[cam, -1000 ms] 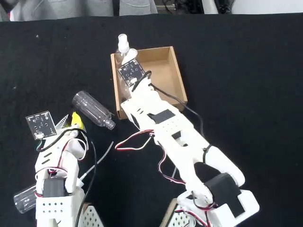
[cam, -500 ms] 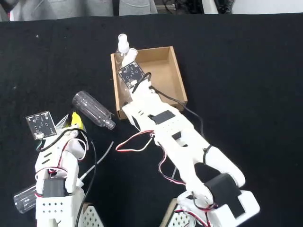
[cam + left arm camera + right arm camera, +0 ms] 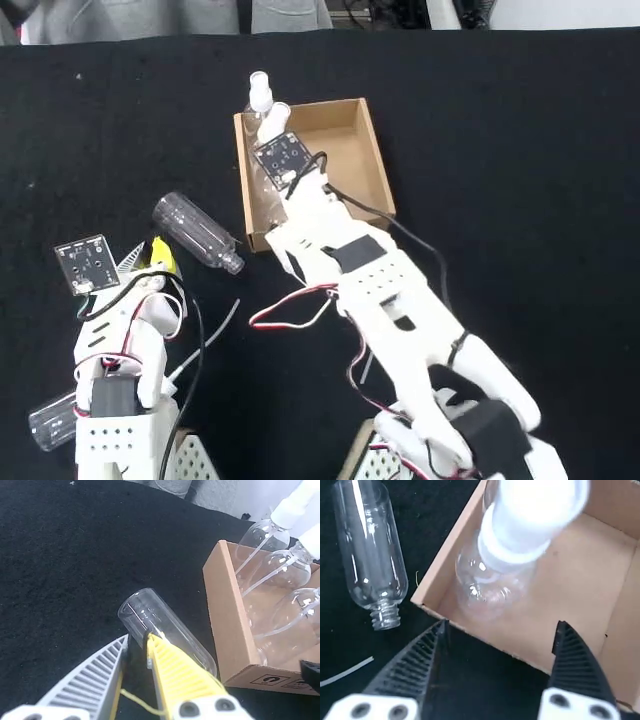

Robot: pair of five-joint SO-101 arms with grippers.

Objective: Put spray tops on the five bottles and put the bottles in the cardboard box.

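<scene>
Spread wide on the right gripper (image 3: 502, 629), gripping nothing, black ribbed fingers (image 3: 420, 662) hanging over the near wall of the cardboard box (image 3: 585, 570). Inside, against the left wall, clear plastic bottles (image 3: 485, 587) wearing white spray tops (image 3: 530, 510). On the left gripper (image 3: 136, 639), almost pinched together, just a thin gap, nothing in it, yellow tip right by the base of a bare bottle (image 3: 172, 625) lying on black cloth (image 3: 60, 555). Threaded neck uncapped. Small printed marks on the box's outer wall, too tiny to read.
</scene>
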